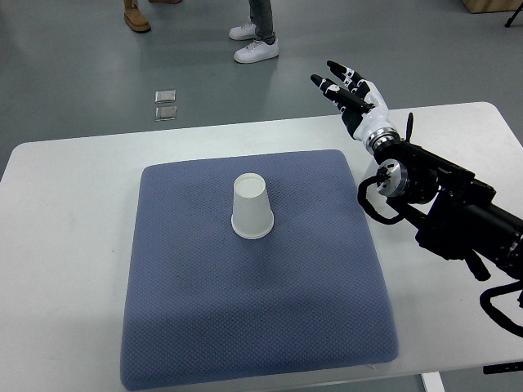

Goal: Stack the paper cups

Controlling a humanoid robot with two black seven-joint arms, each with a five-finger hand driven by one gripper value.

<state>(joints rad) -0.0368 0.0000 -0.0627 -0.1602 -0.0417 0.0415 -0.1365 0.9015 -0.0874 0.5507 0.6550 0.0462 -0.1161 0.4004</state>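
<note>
Grey concrete floor (82, 65) fills the top of our view, and we can see two people's feet up there: tan boots (136, 16) at one spot and white sneakers (256, 42) a bit to the right of them. Two small square metal plates (166, 104) sit on the floor just beyond the table edge.

Closer in we've got a white table (57, 245) with a big blue-grey cushioned mat (245, 327) covering most of the middle. One white paper cup (250, 206) stands upside down on the mat, roughly centre and a little toward the far side, wide rim down. It could be more than one cup nested, we can't tell from up here.

Our right hand (351, 91) comes in from the right edge on a black arm (458, 208) and hangs past the mat's far right corner, well apart from the cup. Its fingers (333, 85) are stretched out and spread, holding nothing.
</note>
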